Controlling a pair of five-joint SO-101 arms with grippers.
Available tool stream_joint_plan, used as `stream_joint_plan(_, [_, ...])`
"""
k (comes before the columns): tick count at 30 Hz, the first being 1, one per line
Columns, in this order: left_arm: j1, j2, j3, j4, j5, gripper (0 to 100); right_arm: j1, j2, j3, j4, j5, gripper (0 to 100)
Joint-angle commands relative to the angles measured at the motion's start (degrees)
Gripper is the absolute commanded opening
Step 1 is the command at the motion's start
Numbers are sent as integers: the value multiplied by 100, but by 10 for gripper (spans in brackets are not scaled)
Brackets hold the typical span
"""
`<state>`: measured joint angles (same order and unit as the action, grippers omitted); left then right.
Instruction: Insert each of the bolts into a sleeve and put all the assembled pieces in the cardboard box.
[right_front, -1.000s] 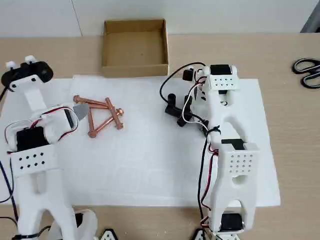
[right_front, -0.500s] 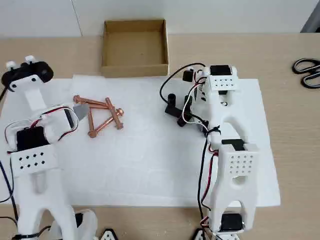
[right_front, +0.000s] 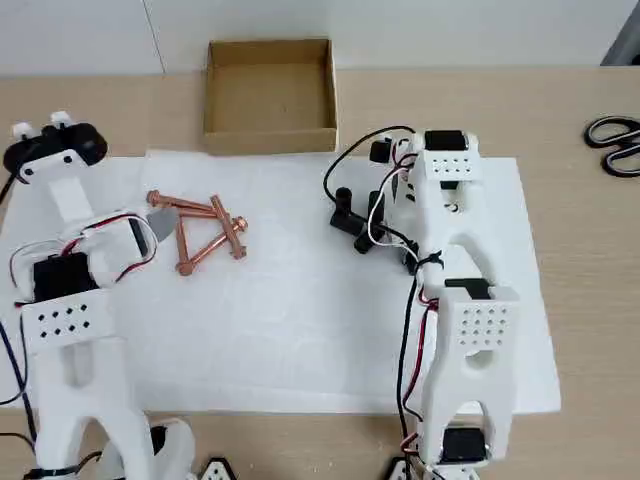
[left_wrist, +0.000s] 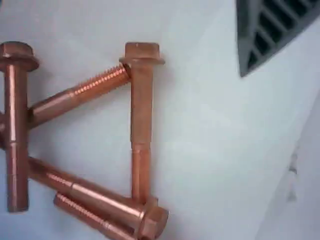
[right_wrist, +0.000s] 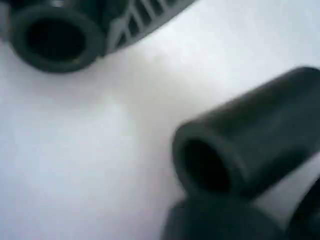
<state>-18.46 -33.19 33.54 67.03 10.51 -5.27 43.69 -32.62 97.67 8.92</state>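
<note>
Several copper bolts (right_front: 200, 231) lie criss-crossed on the left part of the white foam mat (right_front: 300, 320). In the left wrist view the bolts (left_wrist: 141, 125) are close below the camera, heads pointing different ways. My left gripper (right_front: 160, 222) hangs just beside the pile's near-left end. Black sleeves (right_front: 345, 210) are grouped mid-mat. One sleeve (right_wrist: 55, 37) stands with its bore up and another sleeve (right_wrist: 245, 150) lies on its side. My right gripper (right_front: 378, 215) is low over that group. The cardboard box (right_front: 270, 130) stands open at the back.
Scissors (right_front: 615, 143) lie on the bare wooden table at the far right. The front half of the mat between the two arm bases has free room. Cables loop from the right arm over the mat near the sleeves.
The right arm's wrist has shifted slightly away from the sleeves. The left arm and the bolts have not moved.
</note>
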Motion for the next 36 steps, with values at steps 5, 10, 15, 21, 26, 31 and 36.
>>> stream_joint_plan(5, [9,598,-1288,809,-527,314,4,-831,-9,136,18,4])
stream_joint_plan(10, [9,2224,-2615,1477,-536,313,4,-848,62,145,18,4])
stream_joint_plan(15, [9,3763,-3609,1758,-536,313,4,-875,255,145,18,4])
stream_joint_plan(21, [0,5116,-4338,1644,-747,312,13,-875,255,145,18,4])
stream_joint_plan(26, [0,5908,-4831,1626,-747,312,13,-866,255,145,18,4])
stream_joint_plan(31, [0,6541,-5226,1626,-747,234,13,-857,255,145,18,4])
stream_joint_plan(36, [9,6998,-5499,1662,-747,133,-4,-857,255,145,18,4])
